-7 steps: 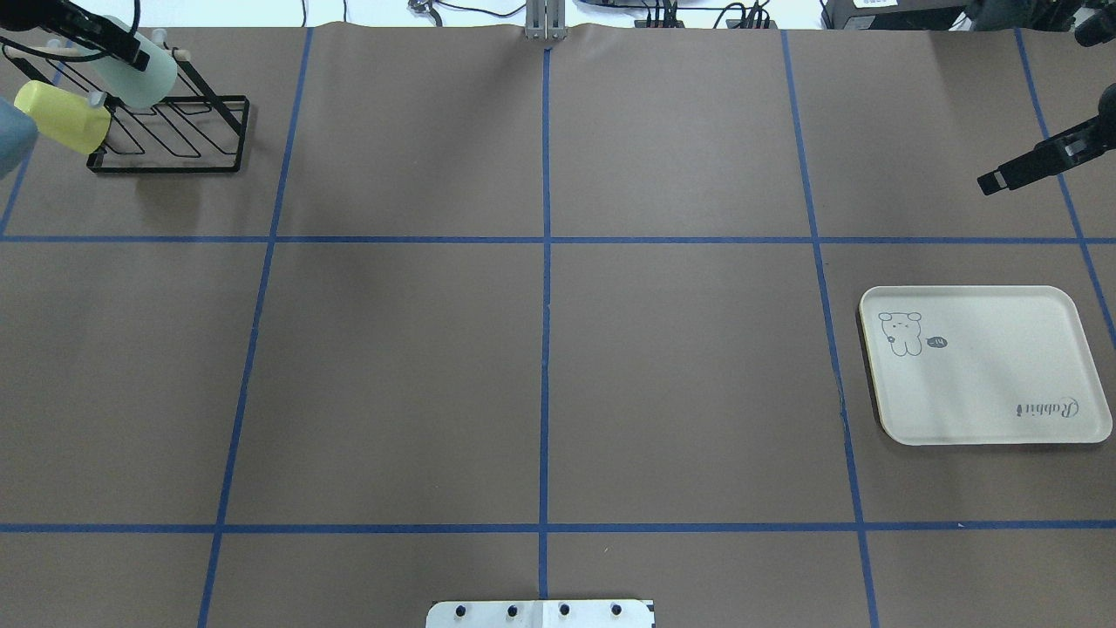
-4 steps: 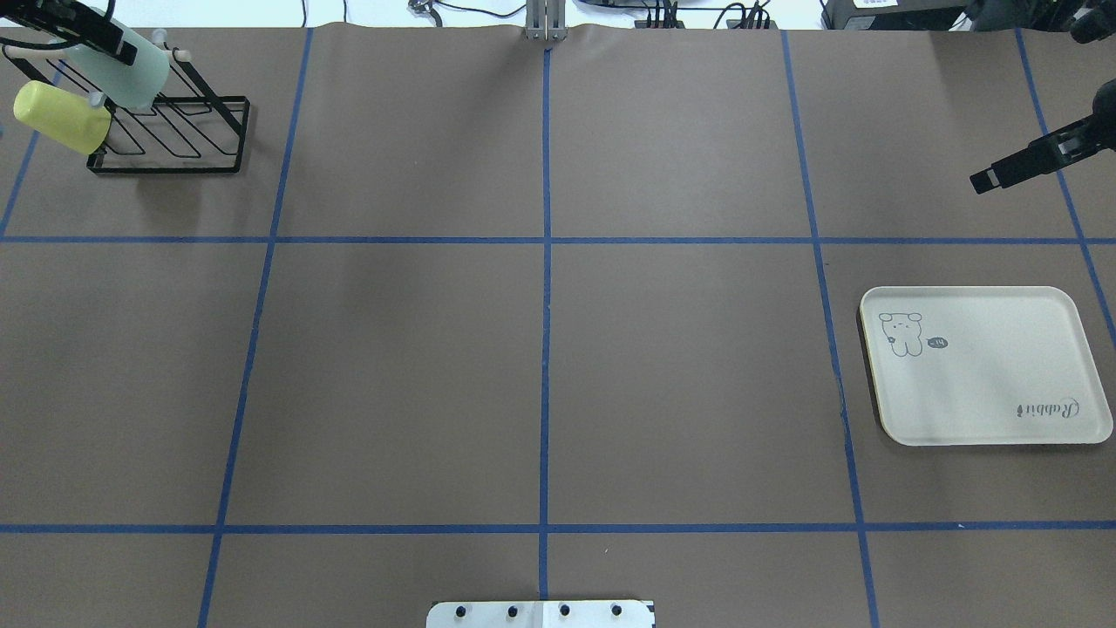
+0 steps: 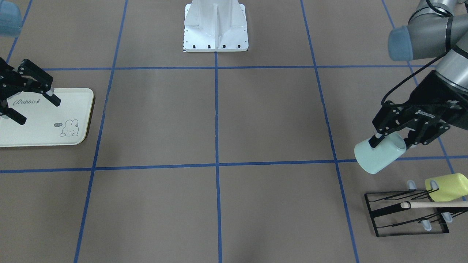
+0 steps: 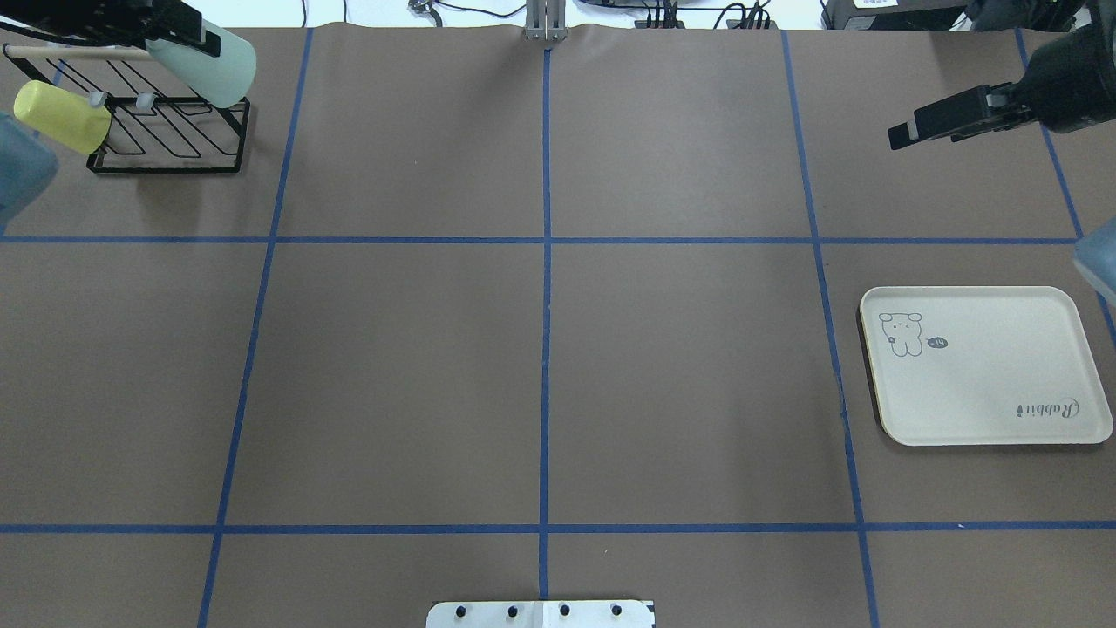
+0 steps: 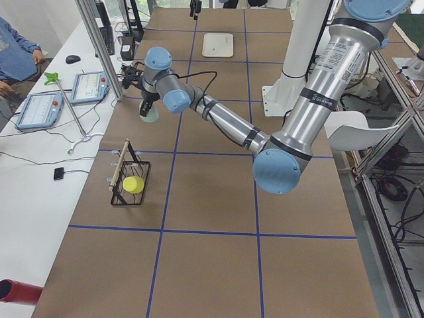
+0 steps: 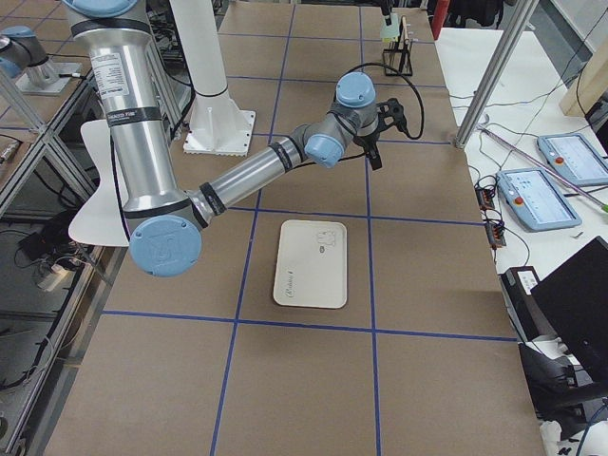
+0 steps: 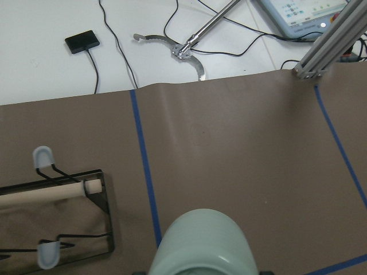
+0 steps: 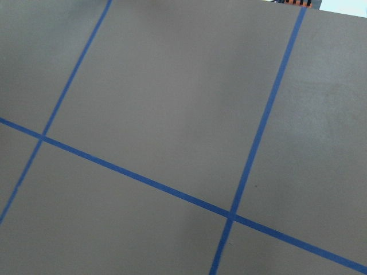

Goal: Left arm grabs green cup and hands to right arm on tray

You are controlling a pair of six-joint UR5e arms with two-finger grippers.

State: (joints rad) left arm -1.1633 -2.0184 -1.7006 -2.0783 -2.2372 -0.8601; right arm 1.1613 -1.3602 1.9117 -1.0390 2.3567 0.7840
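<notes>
My left gripper is shut on the pale mint-green cup, gripping its base end, and holds it tilted in the air beside the black rack. The cup also shows in the overhead view under that gripper, and fills the bottom of the left wrist view. The cream tray with the bunny drawing lies at the table's right side, with nothing on it. My right gripper is open and empty; in the overhead view it hangs beyond the tray's far side.
A black wire rack with a wooden bar stands at the far left corner and holds a yellow-green cup. Blue tape lines grid the brown table. The robot's base plate sits at the near edge. Cables and tablets lie past the far edge.
My left gripper has carried the green cup off the rack, up and to the right. My right gripper has moved left and farther from the tray.
</notes>
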